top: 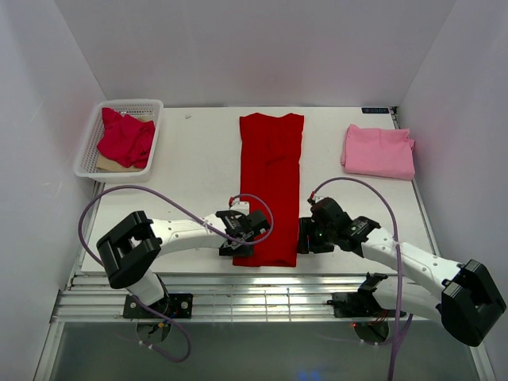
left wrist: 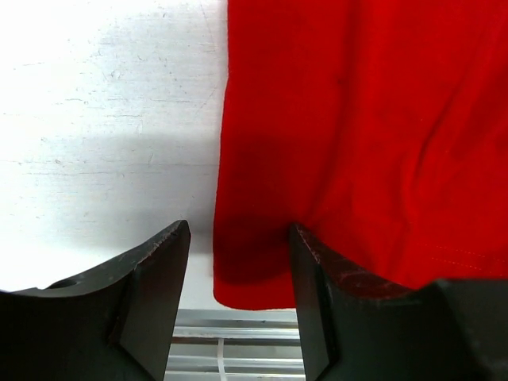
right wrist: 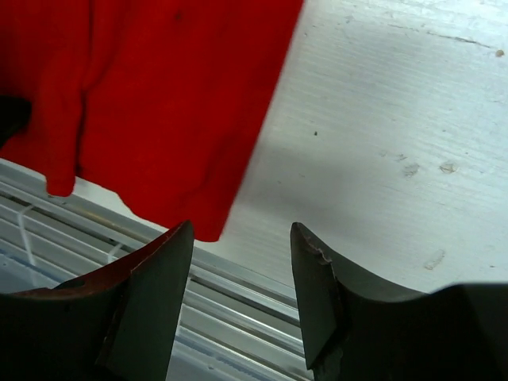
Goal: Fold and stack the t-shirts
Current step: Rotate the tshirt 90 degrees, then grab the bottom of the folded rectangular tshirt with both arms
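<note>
- Left claw (left wrist: 238, 230) hangs with its jaws apart over the near left corner of the bright red t-shirt (top: 271, 182), gripping nothing.
- Right claw (right wrist: 240, 230) is also spread and empty, just off the shirt's near right corner, above the table (top: 198, 167) edge.
- One shirt looks finished: the pink t-shirt (top: 379, 151) lies folded flat at the far right of the table.
- By my reading the red one is halfway. It lies in the middle as a long narrow strip, sleeves tucked in, not yet folded crosswise or stacked on the pink.
- Nothing is started on the crimson t-shirt (top: 125, 136), which sits crumpled in the white basket (top: 87, 163) at the far left.
- No brand or print shows on any shirt. A small dark tag at the table's far right edge is too small to read.
</note>
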`<action>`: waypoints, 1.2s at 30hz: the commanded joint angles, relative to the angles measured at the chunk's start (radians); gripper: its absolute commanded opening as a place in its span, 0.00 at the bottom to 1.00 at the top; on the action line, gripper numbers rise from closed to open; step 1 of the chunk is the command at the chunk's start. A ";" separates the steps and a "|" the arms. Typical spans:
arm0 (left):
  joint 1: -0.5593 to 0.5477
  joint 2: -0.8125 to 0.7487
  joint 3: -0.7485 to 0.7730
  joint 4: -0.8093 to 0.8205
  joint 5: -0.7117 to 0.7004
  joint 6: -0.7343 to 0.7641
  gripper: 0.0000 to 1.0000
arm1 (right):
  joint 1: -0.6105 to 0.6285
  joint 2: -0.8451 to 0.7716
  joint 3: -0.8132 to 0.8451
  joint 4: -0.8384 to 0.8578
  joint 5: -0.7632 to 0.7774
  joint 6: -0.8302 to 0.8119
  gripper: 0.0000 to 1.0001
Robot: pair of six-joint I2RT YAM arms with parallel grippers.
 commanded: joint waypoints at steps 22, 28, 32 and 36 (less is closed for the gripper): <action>-0.010 -0.026 -0.047 -0.006 0.133 -0.032 0.47 | 0.180 0.147 -0.031 0.158 -0.006 0.150 0.56; -0.016 -0.012 -0.044 -0.009 0.143 -0.025 0.36 | 0.192 0.156 -0.031 0.165 -0.006 0.153 0.45; -0.018 -0.001 -0.043 -0.015 0.149 -0.025 0.20 | 0.198 0.168 -0.036 0.161 -0.012 0.156 0.26; -0.021 0.017 -0.036 -0.013 0.158 -0.022 0.02 | 0.213 0.159 -0.022 0.113 0.004 0.170 0.11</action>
